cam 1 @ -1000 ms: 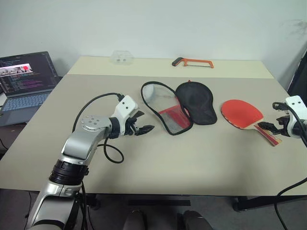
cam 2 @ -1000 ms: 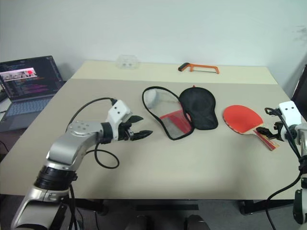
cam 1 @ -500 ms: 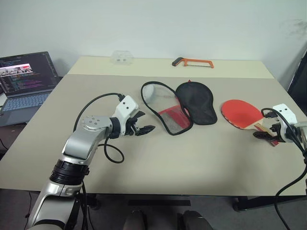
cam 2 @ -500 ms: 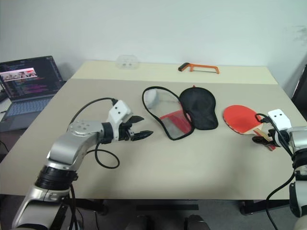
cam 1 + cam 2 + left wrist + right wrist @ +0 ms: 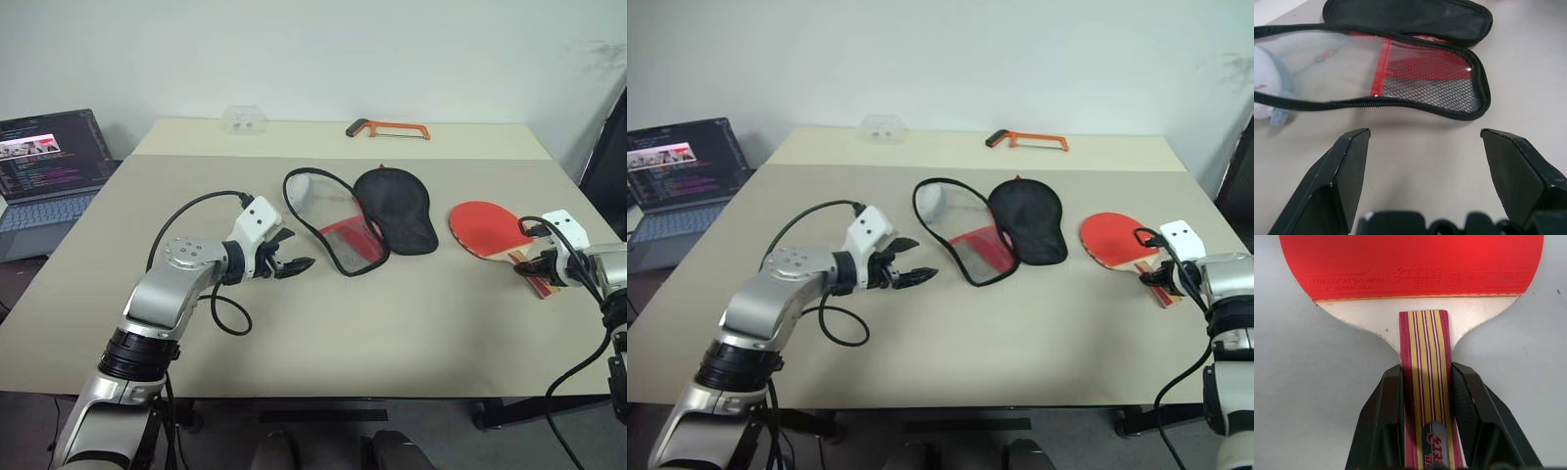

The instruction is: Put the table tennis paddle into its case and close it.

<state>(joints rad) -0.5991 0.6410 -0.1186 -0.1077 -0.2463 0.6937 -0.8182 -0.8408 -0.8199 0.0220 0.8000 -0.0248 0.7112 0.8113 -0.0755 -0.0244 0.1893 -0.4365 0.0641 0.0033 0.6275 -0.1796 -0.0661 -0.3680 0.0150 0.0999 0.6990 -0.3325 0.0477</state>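
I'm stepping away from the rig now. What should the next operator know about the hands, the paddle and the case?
Right hand: fingers closed against both sides of the table tennis paddle handle; the paddle lies flat on the table, not lifted.
Left hand: open, empty, hovering short of the case.
Case: unzipped, spread open mid-table, left of the paddle.
Done: handle gripped.
Left: lift the paddle, slide it into the case, zip it shut.

head stereo overlooking table (image 5: 392,323), wrist cameras close
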